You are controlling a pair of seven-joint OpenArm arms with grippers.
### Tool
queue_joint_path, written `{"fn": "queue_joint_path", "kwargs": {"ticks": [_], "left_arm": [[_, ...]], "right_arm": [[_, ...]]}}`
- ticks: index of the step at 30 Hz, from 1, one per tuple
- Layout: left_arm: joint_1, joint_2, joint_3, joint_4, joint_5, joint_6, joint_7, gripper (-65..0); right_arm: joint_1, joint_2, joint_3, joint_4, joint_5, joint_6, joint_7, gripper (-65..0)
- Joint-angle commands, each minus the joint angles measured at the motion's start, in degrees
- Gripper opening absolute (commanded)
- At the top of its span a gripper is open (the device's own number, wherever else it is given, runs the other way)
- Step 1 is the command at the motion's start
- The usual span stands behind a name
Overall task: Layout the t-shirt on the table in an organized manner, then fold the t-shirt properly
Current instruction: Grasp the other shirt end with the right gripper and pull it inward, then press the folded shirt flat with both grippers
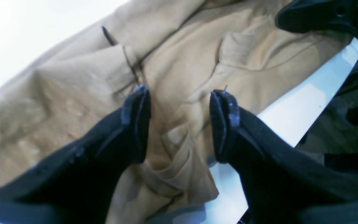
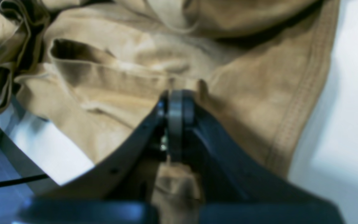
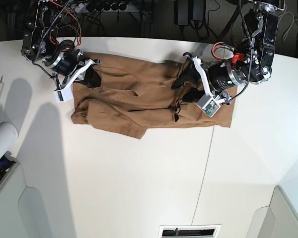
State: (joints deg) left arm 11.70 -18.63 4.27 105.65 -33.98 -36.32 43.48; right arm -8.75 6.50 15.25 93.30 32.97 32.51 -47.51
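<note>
- T-shirt (image 3: 139, 106), tan-brown and rumpled, lies spread sideways across the upper middle of the base frame, on the white table (image 3: 154, 183).
- Right gripper (image 2: 177, 105), at the upper left of the base frame, has its jaws pressed together, empty above the shirt's fabric.
- Left gripper (image 1: 180, 124), at the upper right, stands partly open, with creased cloth showing between its 2 dark fingers (image 1: 137, 124).
- A thin dark seam (image 3: 201, 173) crosses the table below the shirt.
</note>
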Motion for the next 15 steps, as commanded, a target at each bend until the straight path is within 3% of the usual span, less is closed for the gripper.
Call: {"fn": "queue_joint_path", "kwargs": {"ticks": [1, 7, 8, 10, 12, 15], "left_arm": [[-0.6, -0.4, -0.2, 0.8, -0.9, -0.3, -1.0, -31.9], [-0.4, -0.4, -0.2, 0.8, -0.9, -0.3, -0.7, -31.9], [-0.4, -0.4, -0.2, 0.8, -0.9, -0.3, -0.7, -31.9], [-0.4, -0.4, -0.2, 0.5, -1.0, -0.3, -0.8, -31.9], [-0.4, -0.4, -0.2, 0.2, -1.0, -0.3, -0.8, -31.9], [-0.4, -0.4, -0.2, -0.5, -2.9, -0.3, -0.8, -31.9]], "right_arm": [[0.6, 0.5, 0.1, 2.3, 2.1, 0.3, 1.2, -65.0], [0.6, 0.4, 0.1, 10.0, 2.8, 0.3, 1.0, -65.0], [0.7, 0.4, 0.1, 10.7, 2.8, 0.3, 1.3, -62.6], [1.2, 0.2, 0.1, 11.0, 2.0, 0.1, 2.5, -48.7], [2.0, -0.3, 0.1, 10.7, -1.3, -1.4, 4.3, -38.8], [3.5, -0.5, 0.1, 9.7, -5.8, -3.3, 6.4, -35.9]]}}
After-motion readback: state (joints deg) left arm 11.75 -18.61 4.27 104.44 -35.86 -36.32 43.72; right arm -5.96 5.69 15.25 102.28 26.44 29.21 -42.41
